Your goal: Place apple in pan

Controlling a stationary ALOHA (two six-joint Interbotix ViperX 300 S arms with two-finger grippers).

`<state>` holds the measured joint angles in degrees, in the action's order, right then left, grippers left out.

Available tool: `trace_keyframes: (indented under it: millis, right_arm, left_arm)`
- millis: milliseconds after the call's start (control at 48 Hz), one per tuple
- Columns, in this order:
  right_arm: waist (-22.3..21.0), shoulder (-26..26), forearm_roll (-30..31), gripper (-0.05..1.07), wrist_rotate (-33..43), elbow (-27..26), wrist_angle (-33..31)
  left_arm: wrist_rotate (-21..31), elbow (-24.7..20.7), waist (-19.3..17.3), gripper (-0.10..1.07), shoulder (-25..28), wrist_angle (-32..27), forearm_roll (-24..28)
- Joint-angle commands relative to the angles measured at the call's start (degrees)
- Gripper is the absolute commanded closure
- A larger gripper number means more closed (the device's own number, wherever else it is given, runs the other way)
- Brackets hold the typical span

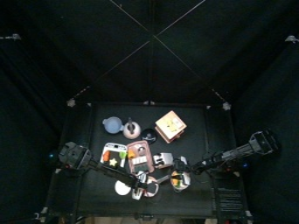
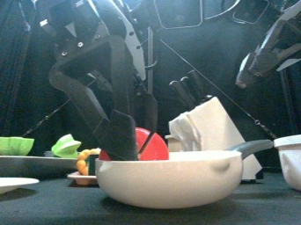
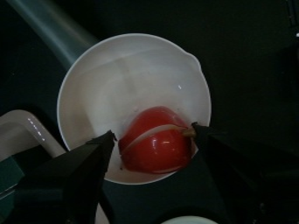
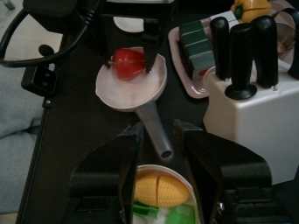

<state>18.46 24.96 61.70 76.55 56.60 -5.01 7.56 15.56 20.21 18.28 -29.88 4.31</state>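
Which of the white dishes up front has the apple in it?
The pan, the middle one with the grey handle: the apple sits inside. The plate on the left and the bowl on the right show no apple.

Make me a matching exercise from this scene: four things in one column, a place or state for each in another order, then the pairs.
Things:
1. apple
2. left gripper
3. knife block
4. right gripper

Places or states:
A. open, above the pan's handle
B. lying inside the white pan
C. holds black-handled knives
D. open, a jaw on each side of the apple

Pairs: 1-B, 2-D, 3-C, 4-A
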Motion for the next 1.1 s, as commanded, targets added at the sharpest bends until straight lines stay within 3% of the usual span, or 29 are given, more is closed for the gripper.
trace_keyframes:
  millis: [0,229,1083]
  right_arm:
    - [-0.09,0.35,-0.09,0.29,0.09,-0.62,0.18]
    - [-0.18,0.35,-0.09,0.29,0.09,-0.62,0.18]
    - [-0.26,0.35,-0.09,0.29,0.26,-0.44,0.09]
  left_arm:
    - [-0.09,-0.62,-0.26,-0.02,-0.97,0.18,-0.09]
    - [-0.09,-0.70,-1.05,0.09,-0.97,0.18,-0.09]
    - [0.09,-1.14,-1.14,0.09,-5.71,1.32,1.85]
